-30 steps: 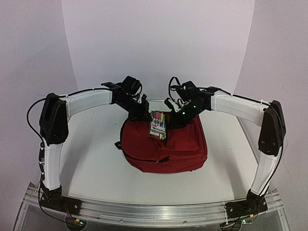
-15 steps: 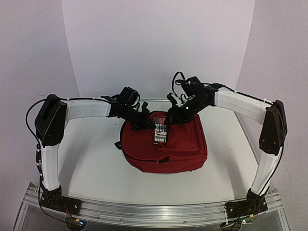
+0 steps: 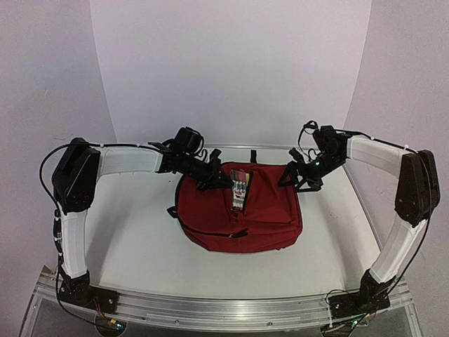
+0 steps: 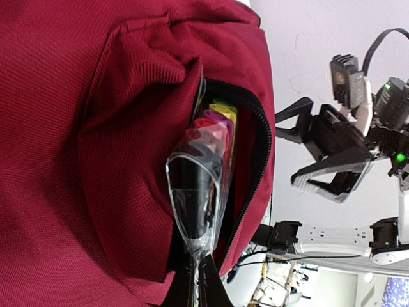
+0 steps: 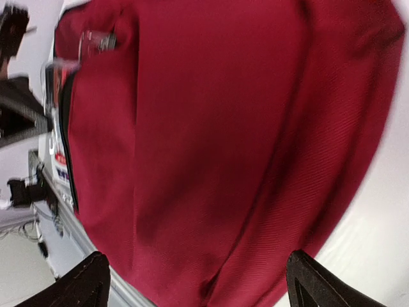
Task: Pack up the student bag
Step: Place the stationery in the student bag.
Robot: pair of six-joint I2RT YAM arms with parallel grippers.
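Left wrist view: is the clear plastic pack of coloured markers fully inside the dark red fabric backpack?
No, the marker pack sticks out of the backpack through its open zip.

One student bag (image 3: 261, 210), one clear marker pack (image 3: 239, 187), two grippers, left gripper (image 3: 220, 180), right gripper (image 3: 293, 177)

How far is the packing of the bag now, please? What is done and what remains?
Done: the bag is unzipped. In hand: the left gripper holds the marker pack, which is partly inside the opening with its clear end sticking out. The right gripper is open and empty beside the bag. Remaining: push the pack fully in, let go, and probably close the zip.
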